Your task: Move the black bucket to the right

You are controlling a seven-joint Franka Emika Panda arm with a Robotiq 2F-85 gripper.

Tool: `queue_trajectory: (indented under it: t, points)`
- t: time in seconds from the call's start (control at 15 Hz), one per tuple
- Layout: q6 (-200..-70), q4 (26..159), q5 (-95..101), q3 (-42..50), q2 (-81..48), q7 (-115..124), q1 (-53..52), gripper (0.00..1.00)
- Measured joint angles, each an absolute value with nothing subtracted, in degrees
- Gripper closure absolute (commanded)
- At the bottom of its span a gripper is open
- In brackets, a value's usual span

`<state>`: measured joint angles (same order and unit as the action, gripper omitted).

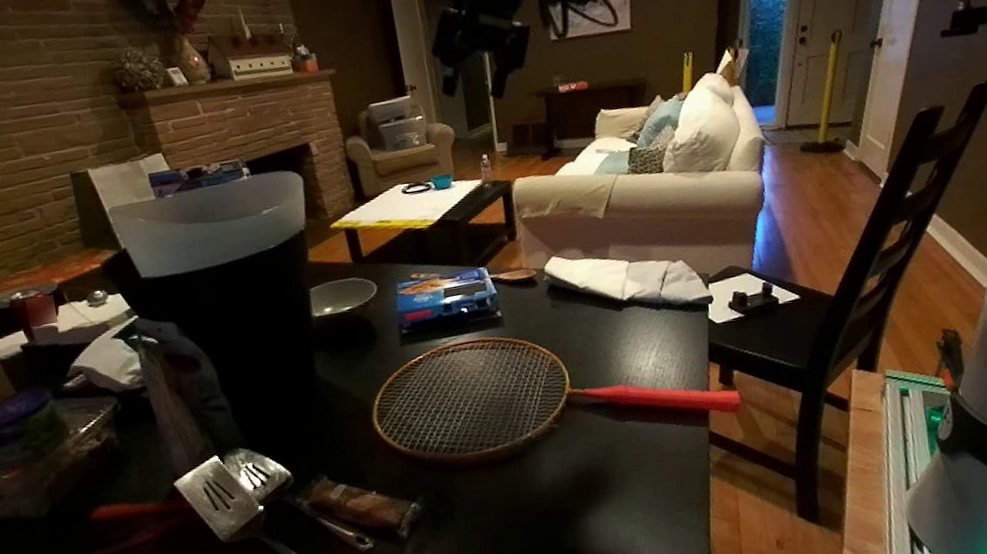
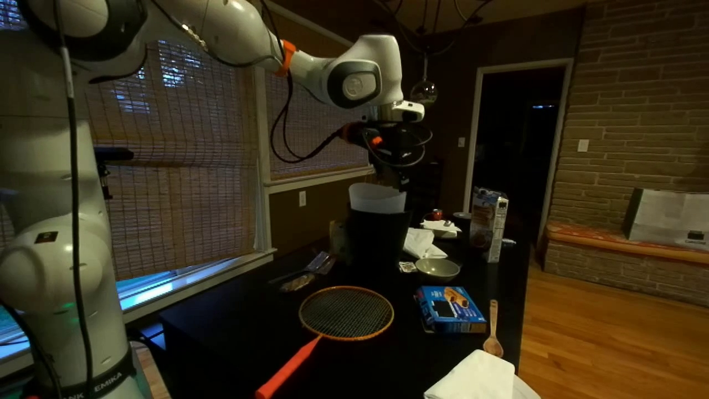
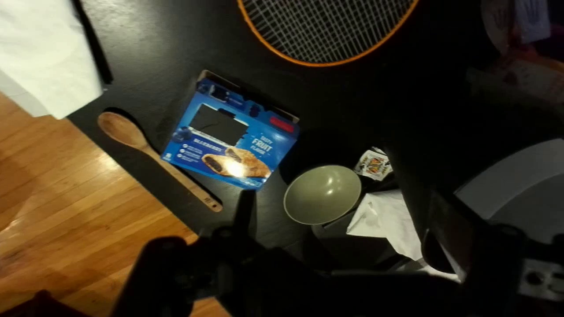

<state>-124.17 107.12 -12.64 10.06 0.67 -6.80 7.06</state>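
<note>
We see a black bucket (image 1: 259, 328) with a pale bluish-white rim (image 1: 212, 233), our black gripper (image 1: 478, 72), our white arm (image 2: 235, 27) with an orange band (image 2: 286, 58), black table (image 1: 549, 531), orange-rimmed racket (image 1: 472, 401) with gridded strings (image 2: 346, 313) and red handle (image 2: 291, 366), blue box (image 3: 233, 136), grey-green bowl (image 3: 324, 195), brown spoon (image 3: 165, 163), white cloth (image 3: 44, 57).

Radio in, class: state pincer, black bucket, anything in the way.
Pincer open, holding nothing. Black bucket upright on the table. Bowl and blue box nearby, might obstruct the move.

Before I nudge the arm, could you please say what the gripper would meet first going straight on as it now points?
Probably the green bowl, between the fingers of the open gripper in the wrist view; depth is unclear, and one finger might catch the black bucket first.
</note>
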Motion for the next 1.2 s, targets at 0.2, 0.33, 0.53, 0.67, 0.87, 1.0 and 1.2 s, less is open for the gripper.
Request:
queue_trajectory:
  t: [0.2, 0.33, 0.53, 0.67, 0.87, 1.0, 1.2]
  points:
    - [-130.26, 104.64, -21.33, 8.31, -5.10, -6.90, 6.72, 0.00]
    - [-134.02, 101.16, -25.91, 6.54, -10.09, -7.11, 6.67, 0.00]
    - [-136.57, 93.30, -28.30, 3.45, -18.14, -7.42, 6.99, 0.00]
    - [-135.08, 87.73, -29.77, 1.35, -22.43, -8.73, 8.09, 0.00]
    - [-133.94, 84.21, -30.26, 0.73, -24.73, -9.37, 8.96, 0.00]
    - [-133.43, 83.69, -30.30, 0.72, -24.82, -9.45, 9.18, 0.00]
    - [-133.19, 83.80, -29.75, 0.35, -25.29, -8.71, 9.09, 0.00]
